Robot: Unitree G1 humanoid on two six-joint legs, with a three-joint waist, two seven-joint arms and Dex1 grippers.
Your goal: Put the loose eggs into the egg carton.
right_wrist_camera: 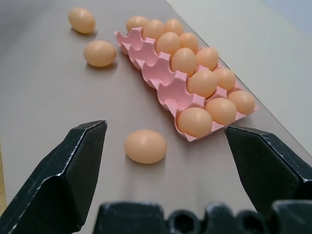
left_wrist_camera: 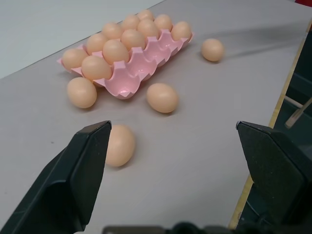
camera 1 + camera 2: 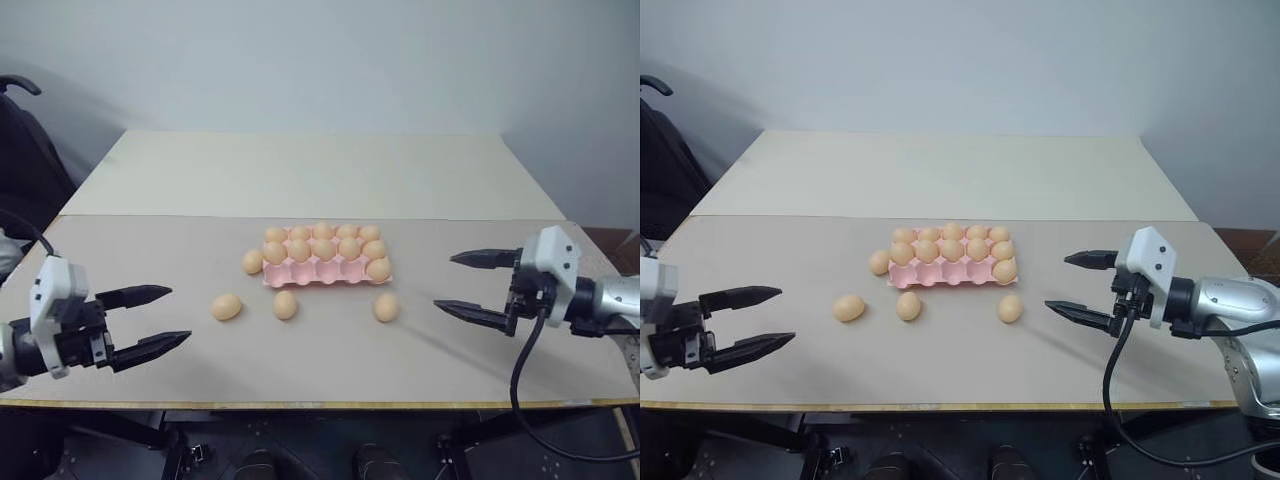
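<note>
- I see the table (image 3: 560, 360) covered with a grey-beige sheet; its near edge runs along the bottom of the head views, and a lighter panel (image 3: 330, 170) continues behind up to the wall.
- The egg carton (image 3: 325, 270) sits about in the middle of the sheet from left to right, close to its far edge, with its long side across my view.
- On the right side of the carton the surface is bare, and in front of it there is a wide strip of sheet up to the near edge.
- The left gripper (image 3: 150, 320) hangs above the near left part of the table, fingers spread wide apart, holding nothing.
- The right gripper (image 3: 470, 283) hangs on the right side, well apart from the carton, fingers also spread wide and empty.
- The carton is pink, flat, with scalloped edges and no lid. The two far rows are full of eggs; in the near row one egg sits in the cup at the right end, and the other near cups look empty.
- The loose eggs are light orange-tan, smooth and oval, all alike. One egg (image 3: 252, 262) lies touching or just beside the left end of the carton.
- Three more lie in front of the carton: a left one (image 3: 226, 307), a middle one (image 3: 285, 305) and a right one (image 3: 386, 307), all apart from each other.
</note>
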